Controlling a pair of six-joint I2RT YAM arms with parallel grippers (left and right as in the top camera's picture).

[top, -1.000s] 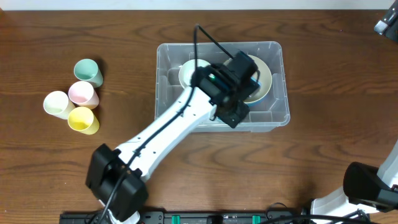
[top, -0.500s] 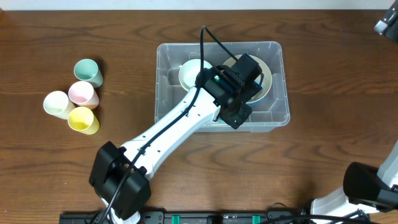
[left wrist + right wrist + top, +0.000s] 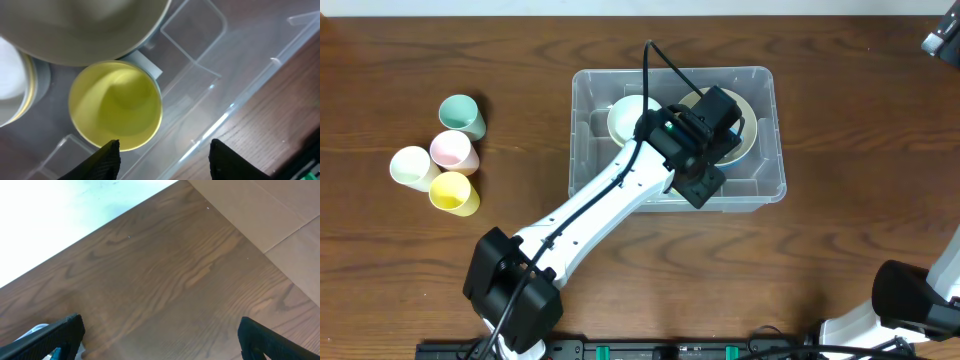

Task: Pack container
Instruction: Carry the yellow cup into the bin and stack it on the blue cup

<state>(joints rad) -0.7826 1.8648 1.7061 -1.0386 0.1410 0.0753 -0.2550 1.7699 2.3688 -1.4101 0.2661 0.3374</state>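
From where I stand, the container (image 3: 582, 150) sits at the far middle of the table (image 3: 840, 250). The left gripper (image 3: 165, 146) hangs above it, fingers spread and holding nothing, over a yellow cup (image 3: 115, 105) standing beside a pale bowl (image 3: 85, 30). The right gripper (image 3: 160, 330) is over wood well off to the side, likewise spread wide and unloaded.

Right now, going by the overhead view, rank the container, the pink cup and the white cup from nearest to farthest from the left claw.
1. Container: the left claw is over it, right of centre.
2. Pink cup: far left, in the cup cluster.
3. White cup: leftmost of that cluster.
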